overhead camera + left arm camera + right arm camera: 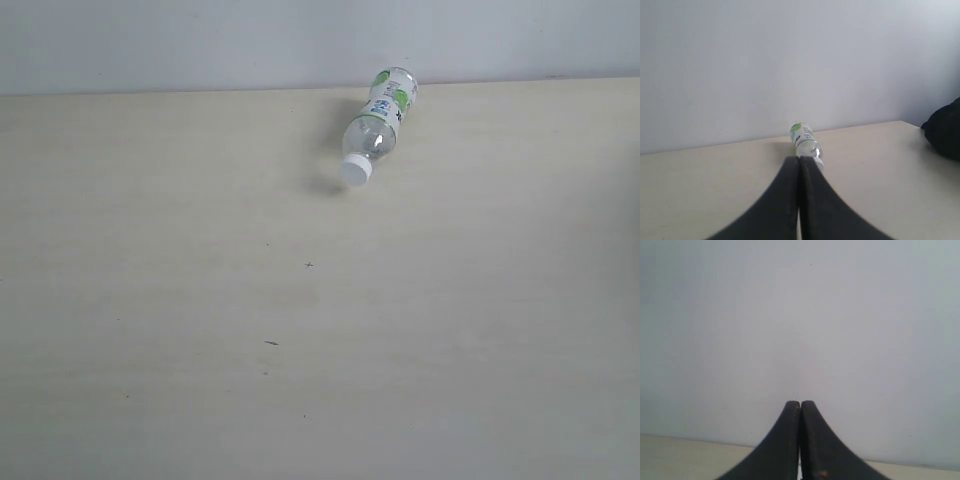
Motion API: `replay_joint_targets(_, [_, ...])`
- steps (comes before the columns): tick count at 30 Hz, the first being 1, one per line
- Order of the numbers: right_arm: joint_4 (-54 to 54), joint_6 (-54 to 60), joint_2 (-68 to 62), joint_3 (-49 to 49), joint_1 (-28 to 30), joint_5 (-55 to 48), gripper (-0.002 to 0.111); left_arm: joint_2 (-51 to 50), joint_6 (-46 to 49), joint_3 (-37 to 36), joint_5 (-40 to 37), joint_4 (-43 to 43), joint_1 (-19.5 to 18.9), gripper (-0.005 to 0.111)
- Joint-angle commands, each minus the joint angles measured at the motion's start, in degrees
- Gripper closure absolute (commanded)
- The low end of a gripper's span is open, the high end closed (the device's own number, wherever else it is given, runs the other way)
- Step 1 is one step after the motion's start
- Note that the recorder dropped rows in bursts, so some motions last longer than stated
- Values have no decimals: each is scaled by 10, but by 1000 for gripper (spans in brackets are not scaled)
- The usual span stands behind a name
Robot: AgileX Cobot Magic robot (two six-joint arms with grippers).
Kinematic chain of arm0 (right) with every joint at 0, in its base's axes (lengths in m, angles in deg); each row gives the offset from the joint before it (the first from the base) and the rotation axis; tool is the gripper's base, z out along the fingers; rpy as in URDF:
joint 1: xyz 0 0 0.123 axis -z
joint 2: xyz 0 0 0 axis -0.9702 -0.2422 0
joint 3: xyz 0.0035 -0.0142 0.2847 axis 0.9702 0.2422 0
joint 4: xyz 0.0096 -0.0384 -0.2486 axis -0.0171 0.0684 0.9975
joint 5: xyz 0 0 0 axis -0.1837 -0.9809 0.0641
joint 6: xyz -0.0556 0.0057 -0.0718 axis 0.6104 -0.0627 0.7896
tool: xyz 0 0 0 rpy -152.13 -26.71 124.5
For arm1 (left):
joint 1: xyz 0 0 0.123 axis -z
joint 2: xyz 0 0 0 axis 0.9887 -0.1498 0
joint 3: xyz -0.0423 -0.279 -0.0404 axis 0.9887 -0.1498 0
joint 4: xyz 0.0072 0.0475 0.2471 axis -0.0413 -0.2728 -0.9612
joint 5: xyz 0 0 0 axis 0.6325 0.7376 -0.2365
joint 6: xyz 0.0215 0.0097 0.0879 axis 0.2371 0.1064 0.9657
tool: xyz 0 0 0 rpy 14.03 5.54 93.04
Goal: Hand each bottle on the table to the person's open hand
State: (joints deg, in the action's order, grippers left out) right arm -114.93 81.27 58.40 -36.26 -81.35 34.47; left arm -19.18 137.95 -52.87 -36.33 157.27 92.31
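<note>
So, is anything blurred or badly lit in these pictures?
Exterior view: soft even light; the bottle casts a faint shadow on the table. Left wrist view: the bottle is slightly soft, the left gripper dark and blurred. Right wrist view: the right gripper likewise.

Colours only: the worktop [180, 330] was plain pale beige with a few tiny dark specks scattered over it. The wall [200, 40] behind was flat light grey-white, plain. The bottle [378, 125] was clear plastic and its cap [356, 171] was white. Its label [388, 98] was white with bright green patches and a small blue block carrying pale print, too small to read. The left wrist view showed the same green-on-white label. The left claw [799, 159] was plain matte black. The right claw [800, 402] was matte black too, with one small orange-brown fleck on one finger. A black shape [945, 132] at the edge of the left wrist view was uniformly dark; I couldn't tell what it was.
</note>
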Motion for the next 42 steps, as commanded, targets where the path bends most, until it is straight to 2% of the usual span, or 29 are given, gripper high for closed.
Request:
replay_joint_targets(1, [-1, -12, 0, 3, 1, 3, 108, 2, -3, -2, -1, 0, -2, 107])
replay_joint_targets(21, [-1, -25, 67, 3, 1, 5, 108, 2, -3, -2, -1, 0, -2, 107])
replay_joint_targets(42, [11, -26, 70, 15, 1, 18, 108, 2, -3, -2, -1, 0, -2, 107])
